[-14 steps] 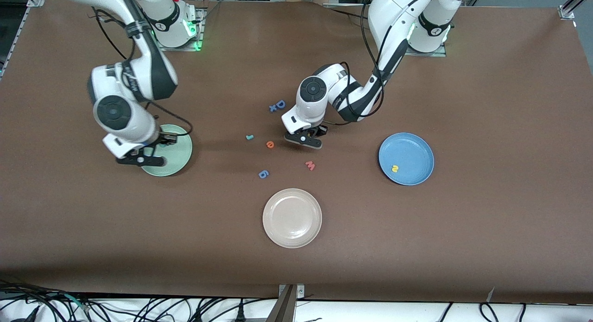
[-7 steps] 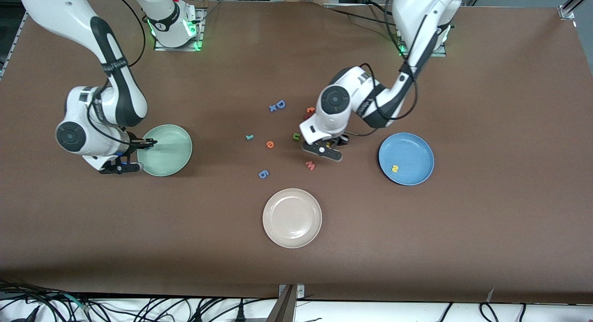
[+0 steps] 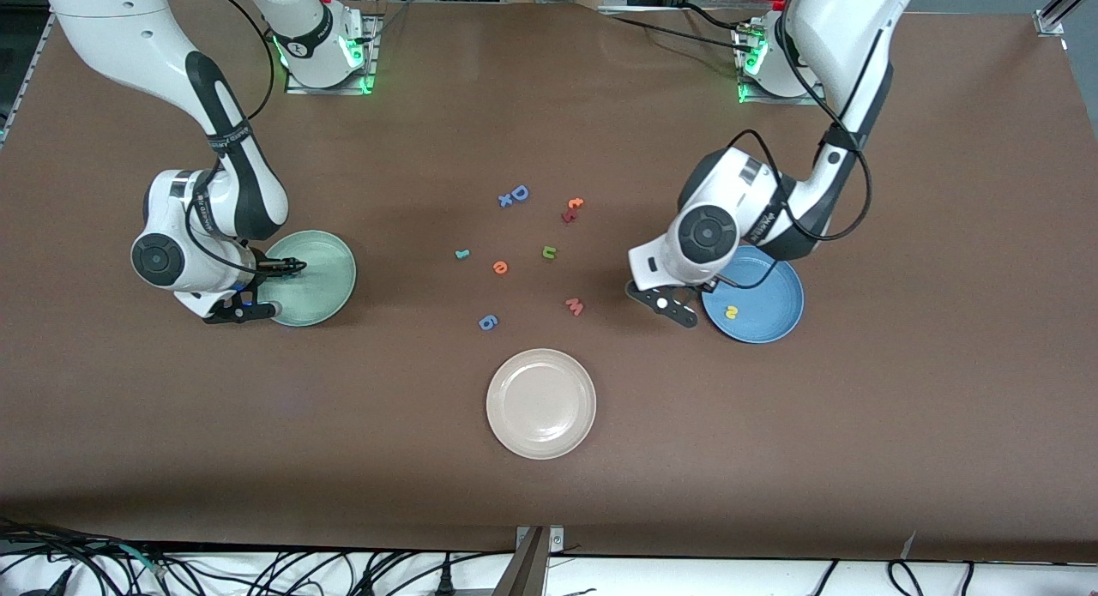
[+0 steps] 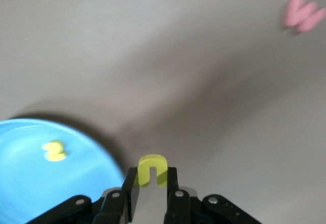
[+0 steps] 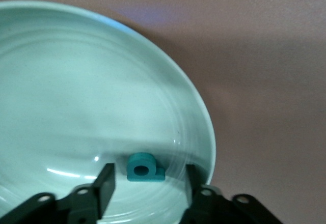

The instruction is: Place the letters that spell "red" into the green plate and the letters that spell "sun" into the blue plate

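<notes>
At the right arm's end of the bench, my right fingers [image 5: 105, 183] are spread wide just above the green plate [image 3: 336, 251], a smooth, glossy, shallow dish with faint concentric rings. The teal "d" [image 5: 143, 167] lies flat inside it near the rim, between my fingers and touching neither. I judge it delivered, with the fingers wide so they can lift away without dragging the light foam. Toward the middle of the bench lie the small teal "r" [image 3: 462, 254] and the round orange "e" [image 3: 500, 267], both yet to be collected for this plate. Beside them is the green "n" [image 3: 550, 253], which belongs with "sun". The blue "D" [image 3: 518, 193], the red and orange pair [image 3: 571, 209], the blue "6" [image 3: 487, 322] and the pink "w" [image 3: 574, 305] are matte foam cut-outs I leave alone. So is the cream plate [image 3: 540, 403], which sits nearest the front camera. At the left arm's end, my left fingers [image 4: 130, 192] are pressed together on the yellow "u" [image 4: 152, 169]. They pinch its two legs so the arch sticks out, over bare bench just beside the rim of the blue plate [image 3: 785, 274]. The yellow "s" [image 3: 731, 312] already rests in that plate. I judge the "u" needs carrying a little farther over the plate before I let go.
</notes>
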Action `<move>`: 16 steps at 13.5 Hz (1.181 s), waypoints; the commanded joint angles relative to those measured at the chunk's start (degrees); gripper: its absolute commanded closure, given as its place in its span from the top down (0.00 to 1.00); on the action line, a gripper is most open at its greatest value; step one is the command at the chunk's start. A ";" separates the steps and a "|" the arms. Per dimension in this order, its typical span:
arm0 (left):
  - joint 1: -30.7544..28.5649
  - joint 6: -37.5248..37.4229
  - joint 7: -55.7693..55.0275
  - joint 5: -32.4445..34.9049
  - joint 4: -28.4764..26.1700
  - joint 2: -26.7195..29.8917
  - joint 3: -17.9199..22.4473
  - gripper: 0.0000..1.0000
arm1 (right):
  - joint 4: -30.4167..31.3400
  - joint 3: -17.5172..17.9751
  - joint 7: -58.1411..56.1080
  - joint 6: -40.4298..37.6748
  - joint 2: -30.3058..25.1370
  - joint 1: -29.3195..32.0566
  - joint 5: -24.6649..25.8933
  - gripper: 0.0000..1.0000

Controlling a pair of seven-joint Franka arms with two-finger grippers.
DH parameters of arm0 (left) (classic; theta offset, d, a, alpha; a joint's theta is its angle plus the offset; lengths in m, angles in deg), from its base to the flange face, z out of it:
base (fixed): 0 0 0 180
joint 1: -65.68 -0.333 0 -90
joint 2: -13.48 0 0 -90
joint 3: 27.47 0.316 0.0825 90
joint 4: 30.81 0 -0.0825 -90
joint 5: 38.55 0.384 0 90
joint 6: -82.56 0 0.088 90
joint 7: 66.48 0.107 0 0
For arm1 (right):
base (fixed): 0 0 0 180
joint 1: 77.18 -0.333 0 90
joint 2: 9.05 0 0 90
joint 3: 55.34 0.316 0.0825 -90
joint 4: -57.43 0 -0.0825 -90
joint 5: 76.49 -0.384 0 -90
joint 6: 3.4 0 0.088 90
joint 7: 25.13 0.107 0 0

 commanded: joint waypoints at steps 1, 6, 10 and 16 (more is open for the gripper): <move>-3.19 0.84 2.71 9.55 -2.79 -0.63 -0.49 0.04 | -0.54 1.20 1.68 -4.93 -4.83 -0.25 -1.34 0.98; -8.90 9.00 2.80 11.00 -10.79 0.07 -0.84 0.44 | -1.69 11.55 21.78 -11.64 -11.34 -0.34 -2.22 0.98; -10.23 8.31 2.71 10.65 -11.50 2.61 -2.69 1.00 | -2.57 23.60 45.25 -8.49 -10.04 -1.04 -2.13 0.98; -10.23 6.91 2.71 3.36 -9.49 4.37 -4.27 1.00 | -2.31 24.67 57.60 3.55 -2.56 -7.53 -1.87 0.98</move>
